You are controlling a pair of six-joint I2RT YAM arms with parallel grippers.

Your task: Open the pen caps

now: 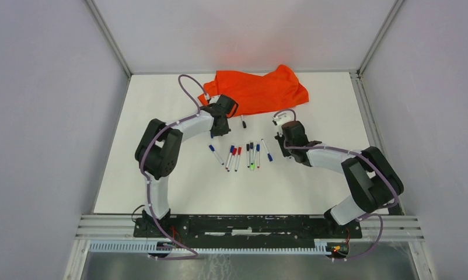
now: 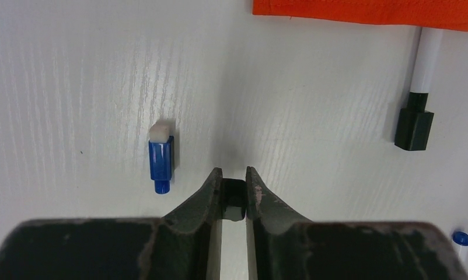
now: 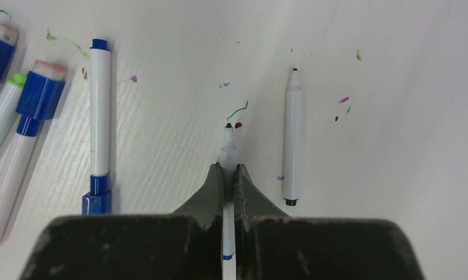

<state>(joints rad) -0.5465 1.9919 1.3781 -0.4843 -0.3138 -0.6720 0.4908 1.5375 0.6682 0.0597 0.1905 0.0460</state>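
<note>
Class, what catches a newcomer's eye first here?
The orange cloth, crumpled at the far edge. Then the row of pens in the middle. Up close, the right end effector is shut on an uncapped blue pen; the left end effector pinches a black cap.

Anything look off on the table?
Stray ink marks, green, red and purple, spot the table by the right claw, which grips an uncapped pen. A loose blue cap lies beside the left claw, which pinches a black cap.

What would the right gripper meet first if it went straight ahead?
Nothing, as far as the wrist view shows. The right gripper, shut on a thin pen, faces bare table; a second pen lies off to the right. Beyond the frame is unknown.
</note>
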